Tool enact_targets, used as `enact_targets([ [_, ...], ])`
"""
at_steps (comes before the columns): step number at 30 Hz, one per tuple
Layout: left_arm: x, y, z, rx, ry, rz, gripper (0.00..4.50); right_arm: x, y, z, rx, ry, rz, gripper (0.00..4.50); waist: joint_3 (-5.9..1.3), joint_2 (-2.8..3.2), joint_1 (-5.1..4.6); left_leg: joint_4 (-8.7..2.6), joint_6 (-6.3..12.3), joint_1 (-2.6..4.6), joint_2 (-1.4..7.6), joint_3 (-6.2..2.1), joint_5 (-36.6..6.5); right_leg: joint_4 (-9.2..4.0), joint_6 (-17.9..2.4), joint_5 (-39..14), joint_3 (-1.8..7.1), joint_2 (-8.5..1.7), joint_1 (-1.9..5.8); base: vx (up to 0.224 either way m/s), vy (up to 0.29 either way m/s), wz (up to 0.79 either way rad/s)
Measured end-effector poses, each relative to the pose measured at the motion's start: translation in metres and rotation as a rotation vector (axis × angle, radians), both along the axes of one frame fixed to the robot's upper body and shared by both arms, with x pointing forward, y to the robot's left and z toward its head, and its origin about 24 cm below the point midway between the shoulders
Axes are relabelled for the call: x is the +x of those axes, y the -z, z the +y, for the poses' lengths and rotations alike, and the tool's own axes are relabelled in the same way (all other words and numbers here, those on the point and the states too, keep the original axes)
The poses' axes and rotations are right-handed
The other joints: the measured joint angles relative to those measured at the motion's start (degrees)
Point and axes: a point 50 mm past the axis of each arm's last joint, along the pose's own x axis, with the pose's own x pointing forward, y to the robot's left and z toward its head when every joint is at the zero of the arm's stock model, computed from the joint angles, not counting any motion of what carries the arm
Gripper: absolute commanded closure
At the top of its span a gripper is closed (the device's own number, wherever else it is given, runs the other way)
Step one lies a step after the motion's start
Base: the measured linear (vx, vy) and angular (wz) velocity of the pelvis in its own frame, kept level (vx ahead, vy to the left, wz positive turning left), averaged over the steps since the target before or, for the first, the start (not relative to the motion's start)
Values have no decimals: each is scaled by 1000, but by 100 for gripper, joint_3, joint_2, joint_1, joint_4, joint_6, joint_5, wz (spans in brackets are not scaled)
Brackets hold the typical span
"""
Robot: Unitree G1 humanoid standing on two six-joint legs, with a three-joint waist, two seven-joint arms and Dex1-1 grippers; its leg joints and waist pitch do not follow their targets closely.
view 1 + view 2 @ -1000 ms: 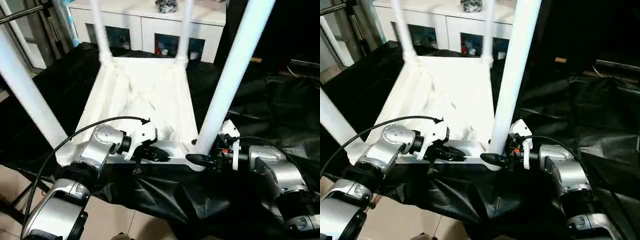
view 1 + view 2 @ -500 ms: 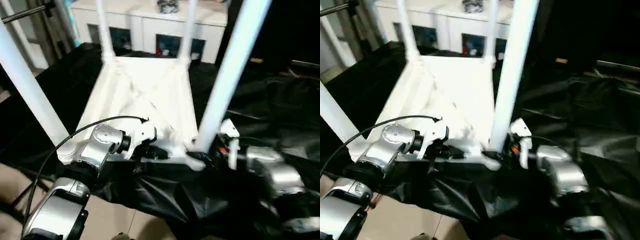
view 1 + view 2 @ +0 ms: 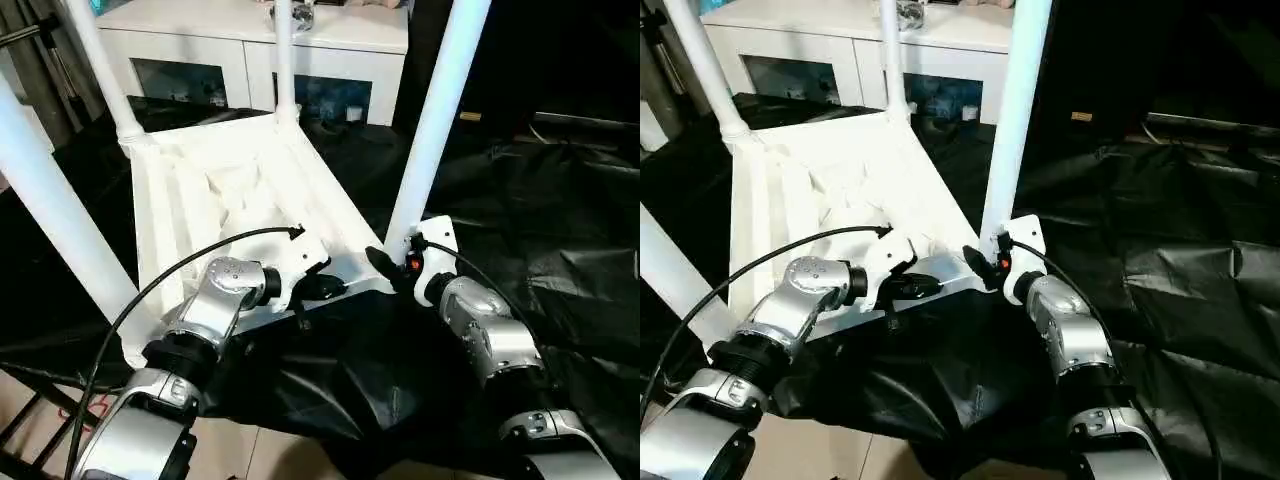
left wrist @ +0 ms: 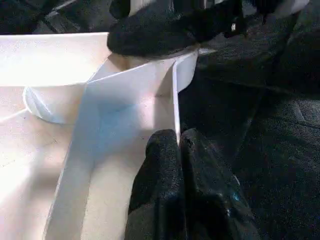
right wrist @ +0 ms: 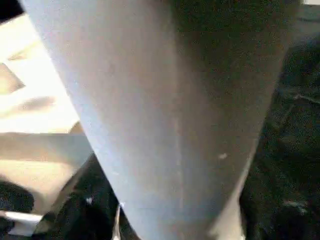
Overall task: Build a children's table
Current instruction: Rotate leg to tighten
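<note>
- We count one white tabletop [image 3: 250, 200], lying upside down on a black sheet [image 3: 540, 200], ribs up.
- Four white legs [image 3: 438, 110] stand upright in its corner sockets, two at the far corners and two at the near ones.
- Our left gripper [image 4: 179, 150] has its black fingers [image 4: 160, 170] pressed together on the thin wall of the tabletop's near edge.
- Our right gripper [image 3: 385, 268] sits at the near right corner, its fingers spread around the base of the leg there; the leg looms close in the right wrist view.
- Beyond the tabletop's far edge stands one white cabinet [image 3: 250, 50] with glass doors.
- Pale floor [image 3: 260, 455] shows under the sheet's near edge.
</note>
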Motion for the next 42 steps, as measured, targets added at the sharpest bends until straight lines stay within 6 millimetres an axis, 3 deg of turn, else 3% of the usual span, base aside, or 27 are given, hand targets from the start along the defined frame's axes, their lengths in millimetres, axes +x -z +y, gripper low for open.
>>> enact_targets([
  [4,0,-1,-1,-2,8,-3,450,-3,-1,-4,-4,-56,-9,88,1,-2,6,-2,0,-9,-1,0,0,0,-14,8,-1,0,-5,0,0,0],
  [11,-6,-3,0,-20,121,6,450,-24,-8,-40,-75,-340,-18,88,8,4,188,-10,7,-50,0,-1,-3,-10,-24,12,-2,0,-25,0,0,0],
  [17,-9,-4,2,-14,195,6,450,-33,-14,-62,-90,-459,3,88,10,8,306,6,8,-72,6,3,-1,-1,-24,13,-3,0,-39,0,0,0],
  [21,-10,-4,3,-9,212,8,450,-35,-19,-77,-118,-473,13,88,12,9,324,15,9,-83,7,5,-2,-1,-24,13,-1,-1,-39,0,0,0],
  [28,-10,-5,3,-8,225,-7,450,-37,-23,-86,-131,-489,7,88,12,9,333,16,9,-91,8,3,-2,-2,-24,13,-5,-1,-43,0,0,0],
  [35,-11,-5,6,2,257,-18,450,-44,-23,-98,-41,-466,62,88,12,9,331,17,11,-93,10,3,-1,-1,-24,13,-8,-1,-45,0,0,0],
  [36,-11,-6,6,1,263,-18,450,-44,-25,-99,-41,-466,62,58,12,9,330,17,10,-93,11,3,-1,0,-24,13,-9,-1,-45,0,0,0],
  [38,-12,-6,8,3,271,-18,450,-44,-28,-101,-33,-458,57,58,12,9,335,20,10,-92,12,3,-1,3,-24,13,-9,-1,-45,0,0,0],
  [42,-12,-6,9,5,279,-16,450,-43,-34,-112,-22,-418,50,12,12,9,367,31,11,-97,14,4,-3,3,-24,14,-9,-1,-44,0,0,0],
])
